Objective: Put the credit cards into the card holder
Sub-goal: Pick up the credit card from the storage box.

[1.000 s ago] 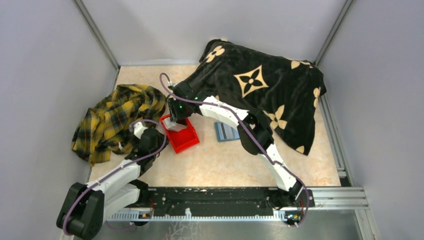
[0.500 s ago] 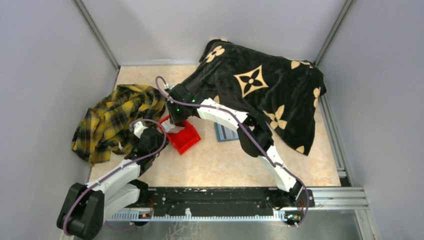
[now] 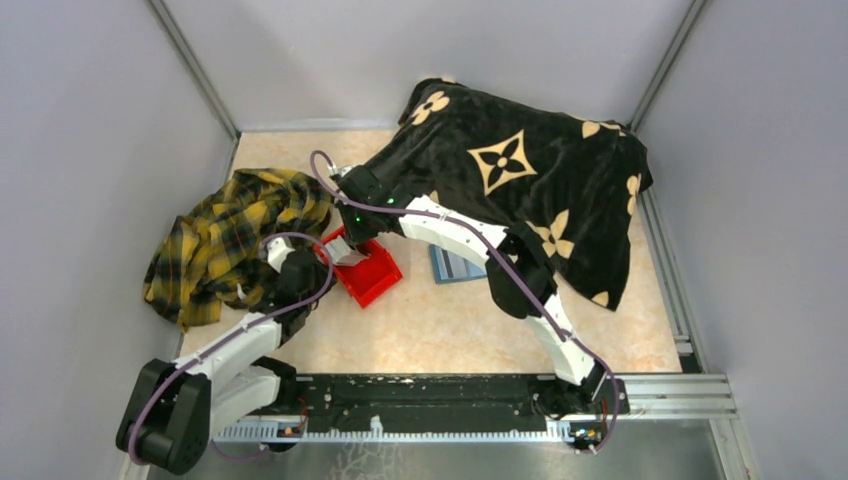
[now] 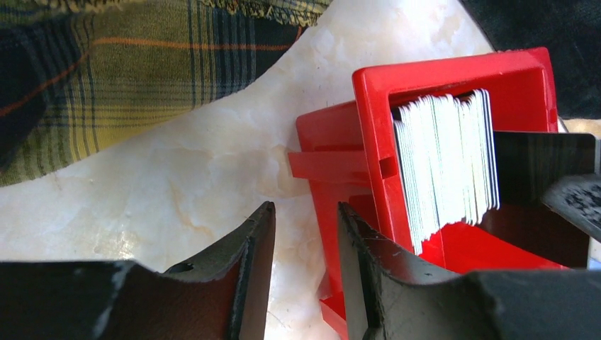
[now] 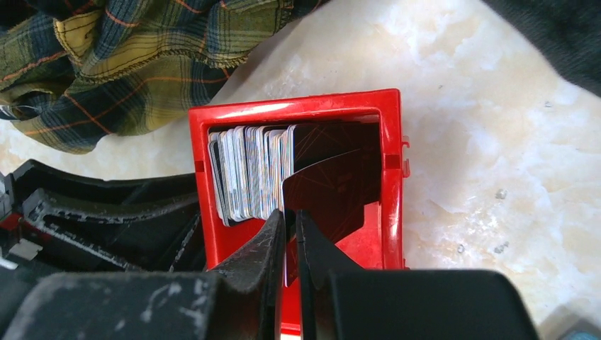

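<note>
Right gripper (image 5: 290, 219) stands inside the red bin (image 5: 392, 177), its jaws pinched tight on the near edge of one dark card (image 5: 333, 188), which extends ahead of them. The remaining credit cards (image 5: 244, 177) stand on edge in a packed row just beside those jaws. Left gripper (image 4: 305, 212): jaws parted, only bare table (image 4: 177, 177) between them, one finger just beside the bin's outer wall, plaid cloth (image 4: 106, 71) ahead. The card holder (image 3: 452, 268) lies well apart from both sets of jaws, partly hidden by the right arm.
</note>
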`<move>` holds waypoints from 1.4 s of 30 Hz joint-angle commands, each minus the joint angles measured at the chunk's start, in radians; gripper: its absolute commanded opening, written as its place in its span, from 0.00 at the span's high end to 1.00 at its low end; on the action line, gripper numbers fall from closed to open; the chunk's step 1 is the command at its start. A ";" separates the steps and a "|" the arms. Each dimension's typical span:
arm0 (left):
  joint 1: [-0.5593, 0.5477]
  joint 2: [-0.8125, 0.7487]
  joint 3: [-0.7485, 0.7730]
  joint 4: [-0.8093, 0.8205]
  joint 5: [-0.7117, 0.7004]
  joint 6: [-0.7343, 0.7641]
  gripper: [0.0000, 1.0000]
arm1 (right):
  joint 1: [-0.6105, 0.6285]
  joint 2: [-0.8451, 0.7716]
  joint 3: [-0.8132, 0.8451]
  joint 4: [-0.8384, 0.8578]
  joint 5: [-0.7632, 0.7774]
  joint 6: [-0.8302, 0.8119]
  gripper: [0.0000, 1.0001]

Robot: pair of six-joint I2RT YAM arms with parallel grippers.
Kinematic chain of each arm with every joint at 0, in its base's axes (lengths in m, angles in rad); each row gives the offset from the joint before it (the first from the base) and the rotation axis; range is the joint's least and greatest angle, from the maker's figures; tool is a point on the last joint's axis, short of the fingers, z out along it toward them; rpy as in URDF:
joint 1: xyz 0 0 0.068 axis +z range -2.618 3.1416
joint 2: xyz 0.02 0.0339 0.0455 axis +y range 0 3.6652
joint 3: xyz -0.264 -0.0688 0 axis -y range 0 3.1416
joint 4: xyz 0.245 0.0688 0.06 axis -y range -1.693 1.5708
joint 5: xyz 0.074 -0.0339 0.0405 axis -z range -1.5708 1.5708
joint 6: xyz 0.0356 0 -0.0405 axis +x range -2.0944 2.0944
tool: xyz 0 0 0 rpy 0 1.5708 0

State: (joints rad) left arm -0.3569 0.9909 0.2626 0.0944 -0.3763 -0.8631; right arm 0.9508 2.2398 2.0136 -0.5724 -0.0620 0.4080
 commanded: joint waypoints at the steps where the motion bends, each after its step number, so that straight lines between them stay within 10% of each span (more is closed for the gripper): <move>1: 0.017 0.051 0.073 0.050 0.023 0.026 0.55 | 0.025 -0.094 0.007 0.007 0.040 -0.030 0.94; 21: 0.061 -0.049 0.246 -0.215 -0.004 0.115 0.49 | -0.001 -0.325 -0.161 0.057 0.200 -0.133 1.00; 33: 0.058 -0.233 0.350 -0.391 0.412 0.024 0.41 | 0.001 -0.797 -0.682 0.252 0.161 -0.186 1.00; 42: 0.040 -0.225 0.423 -0.429 0.735 -0.263 0.40 | 0.168 -1.092 -0.965 0.399 0.437 -0.314 1.00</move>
State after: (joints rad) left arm -0.3061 0.7692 0.6308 -0.3073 0.1783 -0.9745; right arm 1.0409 1.2423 1.0866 -0.3092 0.2169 0.1806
